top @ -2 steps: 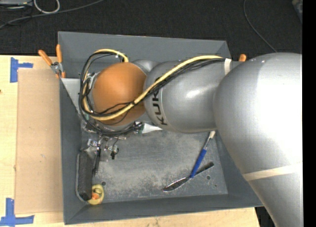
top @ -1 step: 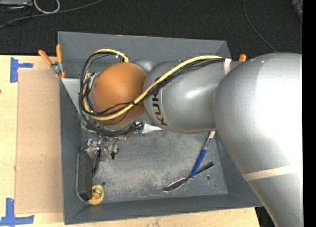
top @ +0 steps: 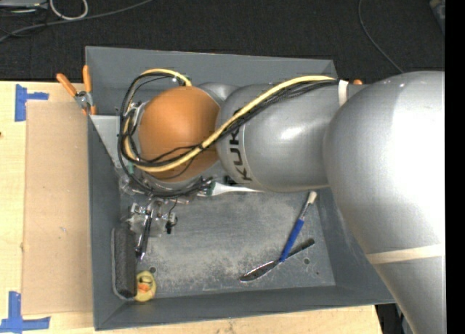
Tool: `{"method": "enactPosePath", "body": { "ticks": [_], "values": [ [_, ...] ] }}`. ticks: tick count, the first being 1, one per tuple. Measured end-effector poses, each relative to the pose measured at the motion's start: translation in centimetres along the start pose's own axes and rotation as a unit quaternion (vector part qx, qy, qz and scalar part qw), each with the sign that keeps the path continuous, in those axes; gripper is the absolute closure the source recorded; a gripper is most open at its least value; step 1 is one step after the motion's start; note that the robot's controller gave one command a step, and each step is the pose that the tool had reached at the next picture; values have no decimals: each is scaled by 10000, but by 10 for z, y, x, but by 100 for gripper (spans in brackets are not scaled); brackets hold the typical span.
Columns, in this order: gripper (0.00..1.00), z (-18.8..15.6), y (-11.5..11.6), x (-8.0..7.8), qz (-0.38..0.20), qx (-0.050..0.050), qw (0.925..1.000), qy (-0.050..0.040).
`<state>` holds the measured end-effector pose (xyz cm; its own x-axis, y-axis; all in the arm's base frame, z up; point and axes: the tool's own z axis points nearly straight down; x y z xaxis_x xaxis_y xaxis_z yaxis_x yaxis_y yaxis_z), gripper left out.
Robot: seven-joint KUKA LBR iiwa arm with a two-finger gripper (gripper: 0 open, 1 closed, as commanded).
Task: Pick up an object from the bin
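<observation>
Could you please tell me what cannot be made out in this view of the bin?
Camera view:
- Far half of the bin: hidden under the arm and orange cover.
- White and green thing by the wrist: mostly covered by the arm, kind unclear.
- Dark long thing along the left wall: too dark to identify.
- Gripper: too small to tell whether it touches anything.

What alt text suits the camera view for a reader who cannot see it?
The gripper is over the left side of the grey bin, beside a long dark object along the left wall, a small yellow thing at its lower end. A blue-handled brush and a thin dark piece lie farther right.
</observation>
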<state>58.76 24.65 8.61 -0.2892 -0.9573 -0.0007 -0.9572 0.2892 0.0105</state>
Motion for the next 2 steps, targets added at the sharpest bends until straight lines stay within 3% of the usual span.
{"method": "enactPosePath", "body": {
  "ticks": [2],
  "values": [
    [100, -71, 0, -2, 11, 21, 10000, -20]
  ]
}}
